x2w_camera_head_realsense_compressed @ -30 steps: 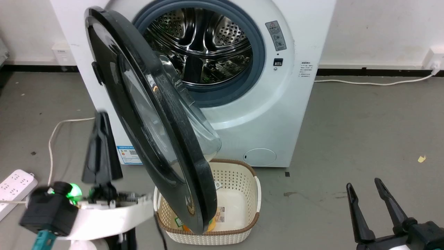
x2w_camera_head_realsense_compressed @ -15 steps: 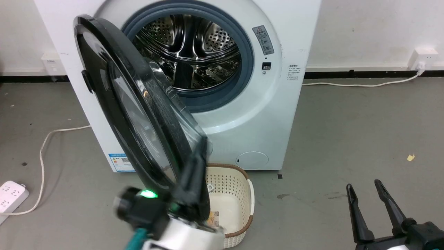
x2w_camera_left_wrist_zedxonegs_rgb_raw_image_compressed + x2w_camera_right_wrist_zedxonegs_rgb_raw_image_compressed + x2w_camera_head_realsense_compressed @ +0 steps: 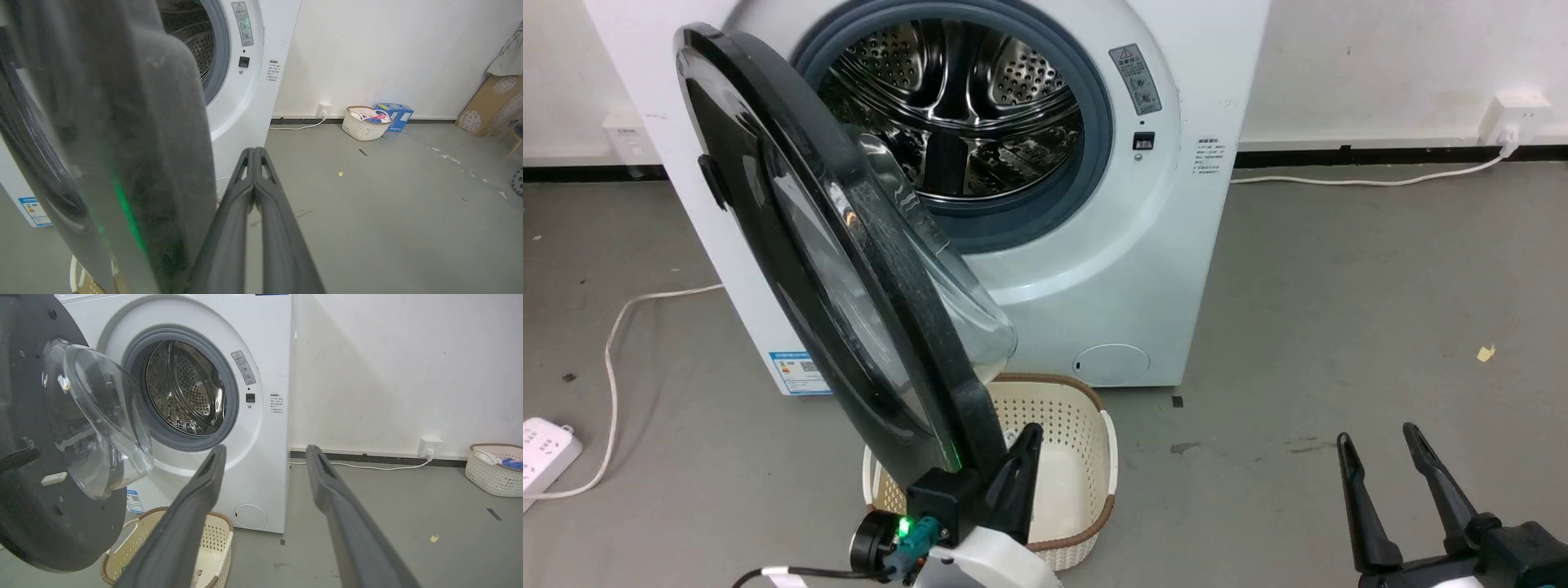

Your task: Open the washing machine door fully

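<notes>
The white washing machine [image 3: 1143, 269] stands ahead with its steel drum [image 3: 956, 114] exposed. The washing machine door [image 3: 768, 237] hangs about half open on its left hinge, its black rim edge-on and its glass bowl [image 3: 956, 302] facing the drum. My left gripper [image 3: 1029, 434] is shut with nothing in it, just right of the door's bottom edge; whether it touches is unclear. In the left wrist view the shut left gripper [image 3: 254, 152] points past the dark door [image 3: 135, 155] close on its left. My right gripper [image 3: 1380, 447] is open at the lower right, well clear. The open right gripper [image 3: 265, 450] faces the machine [image 3: 269, 367], the door [image 3: 24, 522] to its left.
A cream basket [image 3: 1101, 457] sits on the floor under the door. A power strip [image 3: 541, 449] and white cable [image 3: 611, 335] lie at the left. Another cable [image 3: 1364, 181] runs to a wall socket [image 3: 1515, 110]. A second basket [image 3: 363, 122] and blue box [image 3: 395, 115] stand by the far wall.
My left gripper has swung from the door's outer left side, under its lower edge, to its right side. The head camera has shifted slightly. The right gripper has stayed put.
</notes>
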{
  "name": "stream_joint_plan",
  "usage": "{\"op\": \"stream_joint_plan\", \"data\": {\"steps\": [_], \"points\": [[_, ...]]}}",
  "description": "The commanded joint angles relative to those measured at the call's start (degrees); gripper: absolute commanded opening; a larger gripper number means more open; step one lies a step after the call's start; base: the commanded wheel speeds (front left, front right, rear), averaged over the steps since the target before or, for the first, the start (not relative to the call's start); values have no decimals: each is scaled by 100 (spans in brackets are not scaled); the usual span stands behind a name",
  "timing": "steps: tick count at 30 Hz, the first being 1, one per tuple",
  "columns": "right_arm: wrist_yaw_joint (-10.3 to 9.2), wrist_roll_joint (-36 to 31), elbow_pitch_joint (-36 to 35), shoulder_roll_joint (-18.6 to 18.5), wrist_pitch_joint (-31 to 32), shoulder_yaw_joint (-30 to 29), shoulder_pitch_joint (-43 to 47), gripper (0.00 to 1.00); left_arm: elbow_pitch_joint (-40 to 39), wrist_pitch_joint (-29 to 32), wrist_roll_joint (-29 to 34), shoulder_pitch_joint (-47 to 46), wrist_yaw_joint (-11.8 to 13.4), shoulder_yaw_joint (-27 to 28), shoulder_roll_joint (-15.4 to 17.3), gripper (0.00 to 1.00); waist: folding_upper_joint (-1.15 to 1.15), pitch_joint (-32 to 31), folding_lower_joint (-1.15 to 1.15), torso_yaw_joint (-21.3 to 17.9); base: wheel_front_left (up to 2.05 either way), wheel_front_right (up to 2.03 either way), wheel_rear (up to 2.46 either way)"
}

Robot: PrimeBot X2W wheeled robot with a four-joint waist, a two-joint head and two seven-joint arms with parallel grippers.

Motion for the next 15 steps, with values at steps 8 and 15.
{"op": "stream_joint_plan", "data": {"steps": [8,15], "points": [[5,114,99,44,-24,-47,39,100,449,-243,-185,-90,126,324,45,0,0,-9,0,335,0,0,0],[5,168,136,49,-24,-92,79,100,419,-294,-118,94,119,322,165,0,0,-115,0,950,0,0,0]]}}
